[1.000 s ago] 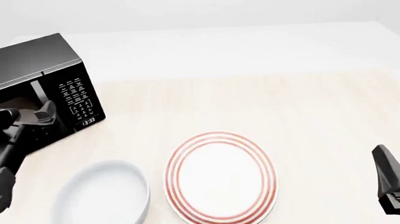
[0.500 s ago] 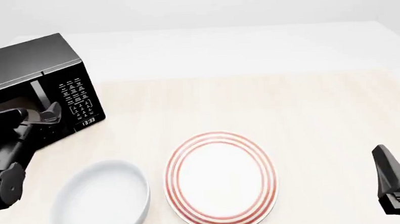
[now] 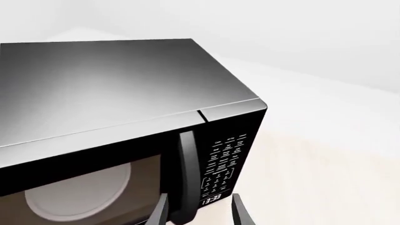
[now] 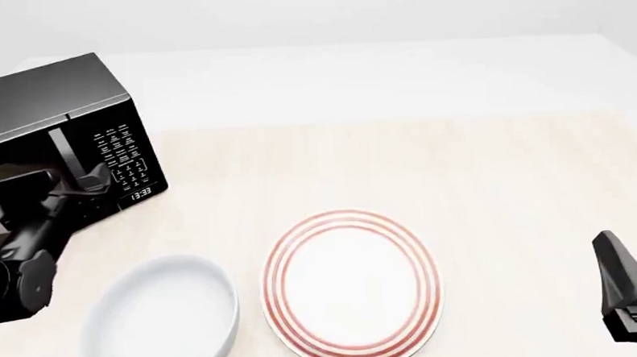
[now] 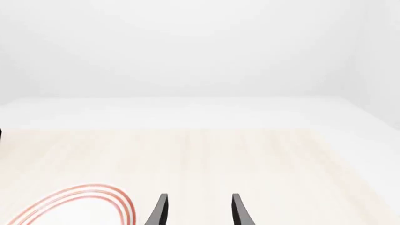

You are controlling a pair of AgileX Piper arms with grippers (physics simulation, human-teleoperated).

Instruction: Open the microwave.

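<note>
The left gripper (image 3: 198,213) has its jaws apart, one finger on either side of the lower end of the door handle (image 3: 186,173) of the microwave (image 3: 125,117); whether the pads touch it I cannot tell. The right gripper (image 5: 198,211) also has its jaws apart and holds nothing, hovering over the desk (image 4: 491,179) near its near right corner.

There is one microwave, one red-ringed plate (image 4: 351,287), and one white bowl (image 4: 160,318).

The microwave stands at the far left corner, door shut. The left arm (image 4: 20,240) reaches in from the near left edge toward its front.
</note>
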